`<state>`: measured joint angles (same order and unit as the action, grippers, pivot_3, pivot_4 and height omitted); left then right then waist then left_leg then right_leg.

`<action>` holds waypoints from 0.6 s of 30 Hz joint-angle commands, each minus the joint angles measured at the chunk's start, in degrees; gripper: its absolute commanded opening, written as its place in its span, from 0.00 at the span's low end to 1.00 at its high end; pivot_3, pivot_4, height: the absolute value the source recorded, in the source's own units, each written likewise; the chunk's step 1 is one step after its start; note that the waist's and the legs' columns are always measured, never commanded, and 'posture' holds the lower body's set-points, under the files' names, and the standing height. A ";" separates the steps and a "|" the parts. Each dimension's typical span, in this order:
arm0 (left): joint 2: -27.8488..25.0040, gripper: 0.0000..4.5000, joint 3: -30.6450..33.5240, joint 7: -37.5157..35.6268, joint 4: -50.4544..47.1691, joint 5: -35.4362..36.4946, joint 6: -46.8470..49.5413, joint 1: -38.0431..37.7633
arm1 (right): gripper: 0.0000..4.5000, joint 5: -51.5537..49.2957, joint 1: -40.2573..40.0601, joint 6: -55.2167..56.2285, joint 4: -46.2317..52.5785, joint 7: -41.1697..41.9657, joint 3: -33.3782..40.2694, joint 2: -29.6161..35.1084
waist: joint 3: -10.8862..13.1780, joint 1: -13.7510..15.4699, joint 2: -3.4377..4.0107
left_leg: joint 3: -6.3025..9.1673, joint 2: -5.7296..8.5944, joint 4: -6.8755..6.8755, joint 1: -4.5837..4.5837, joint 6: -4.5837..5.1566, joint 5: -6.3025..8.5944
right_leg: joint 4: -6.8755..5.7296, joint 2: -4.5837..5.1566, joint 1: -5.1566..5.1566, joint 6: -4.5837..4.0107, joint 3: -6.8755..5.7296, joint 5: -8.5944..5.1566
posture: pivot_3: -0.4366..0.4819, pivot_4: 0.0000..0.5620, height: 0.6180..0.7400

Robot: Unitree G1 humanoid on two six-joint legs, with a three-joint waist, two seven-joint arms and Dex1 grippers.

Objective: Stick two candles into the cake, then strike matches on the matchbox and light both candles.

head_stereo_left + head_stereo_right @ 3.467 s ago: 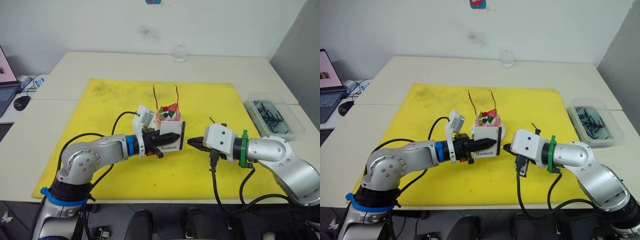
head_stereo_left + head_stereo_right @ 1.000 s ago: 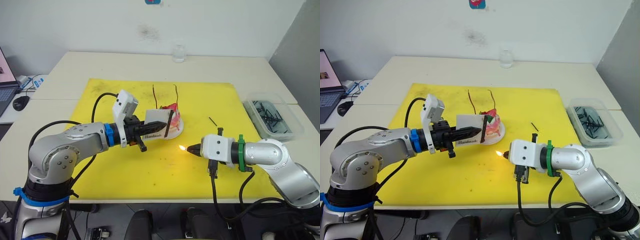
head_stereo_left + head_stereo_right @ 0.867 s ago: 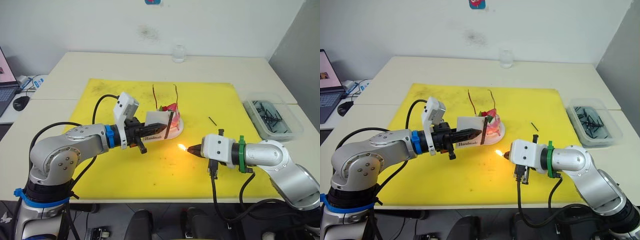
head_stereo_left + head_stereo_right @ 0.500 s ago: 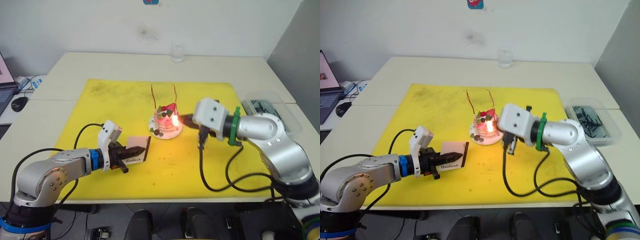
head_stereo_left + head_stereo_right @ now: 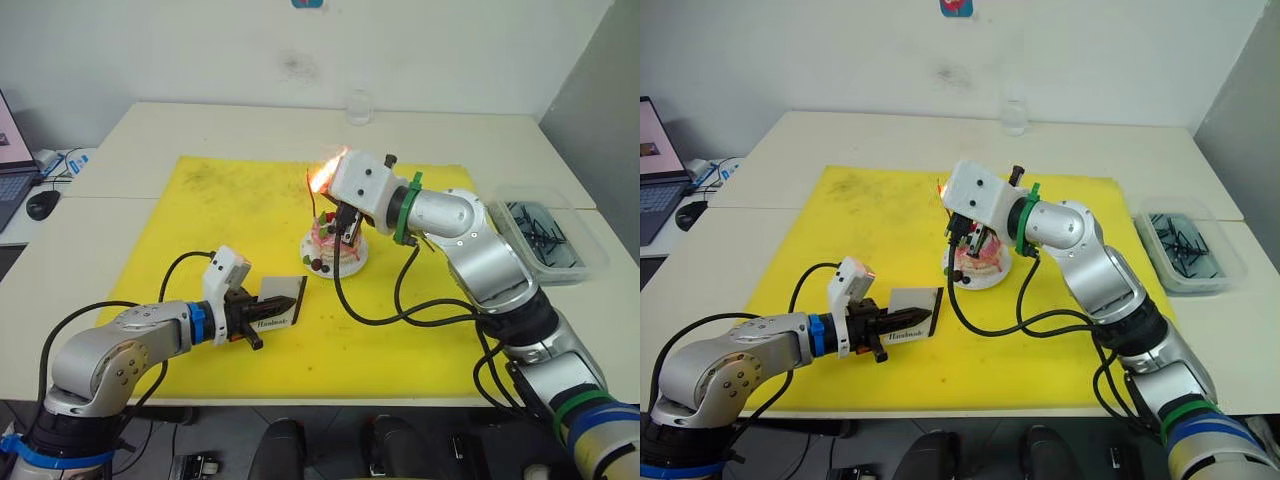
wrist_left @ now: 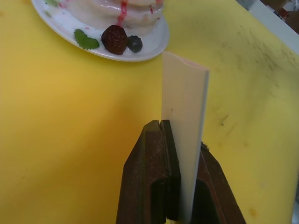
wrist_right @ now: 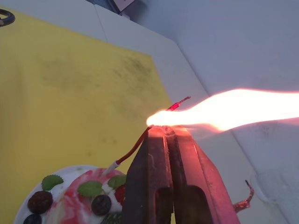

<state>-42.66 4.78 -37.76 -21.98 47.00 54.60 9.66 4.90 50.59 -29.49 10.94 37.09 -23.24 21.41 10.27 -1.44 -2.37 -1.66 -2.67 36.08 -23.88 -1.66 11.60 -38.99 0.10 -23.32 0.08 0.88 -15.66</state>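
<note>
The pink cake (image 5: pixel 333 243) sits on its white plate (image 5: pixel 352 264) mid-mat, with a thin red-brown candle (image 7: pixel 140 139) rising from it. My right gripper (image 5: pixel 334 184) is shut on a burning match, whose flame (image 7: pixel 224 109) touches that candle's top. The second candle (image 7: pixel 244 197) stands a little to the right of the flame. My left gripper (image 5: pixel 262 319) is low over the mat in front of the cake, to its left. It is shut on the white matchbox (image 5: pixel 283 307), held on edge. The left wrist view shows the matchbox (image 6: pixel 184 135) between the fingers (image 6: pixel 152 172).
A yellow mat (image 5: pixel 200 220) covers the table's middle. A clear box (image 5: pixel 545 235) of dark sticks stands at the right edge. A glass (image 5: pixel 358 105) is at the back centre. A mouse (image 5: pixel 44 205) lies far left. The right arm's cable (image 5: pixel 400 318) droops over the mat.
My right gripper has lifted the burning match from cake height up to the candle's top. The left gripper with the matchbox has moved down and away from the cake.
</note>
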 commanded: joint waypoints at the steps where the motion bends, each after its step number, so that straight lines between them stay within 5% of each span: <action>1: 0.54 0.00 -0.13 -0.39 -1.32 -0.28 -0.23 0.58 | 0.01 1.44 1.91 3.07 -0.36 -0.37 0.79 -0.48 | 0.00 0.00 0.00 | 0.00 0.00 0.00 0.00 0.00 0.00 | 0.00 0.00 0.00 0.00 0.00 0.00 | 0.48 0.27 1.00; 18: 1.56 0.00 -0.83 -1.15 -1.16 -1.37 -0.44 1.14 | 0.01 5.80 3.10 10.19 -5.44 0.34 0.44 -1.70 | 0.00 0.02 0.00 | 0.01 0.00 0.00 0.00 0.00 0.00 | -0.01 0.01 0.00 -0.01 -0.01 0.01 | 0.48 0.27 1.00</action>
<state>-41.42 4.47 -38.29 -21.99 45.87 54.63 9.88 10.05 52.36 -21.07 4.75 37.37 -23.29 19.87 10.27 -1.42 -2.37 -1.66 -2.67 36.08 -23.88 -1.66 11.60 -39.00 0.12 -23.32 0.06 0.87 -15.65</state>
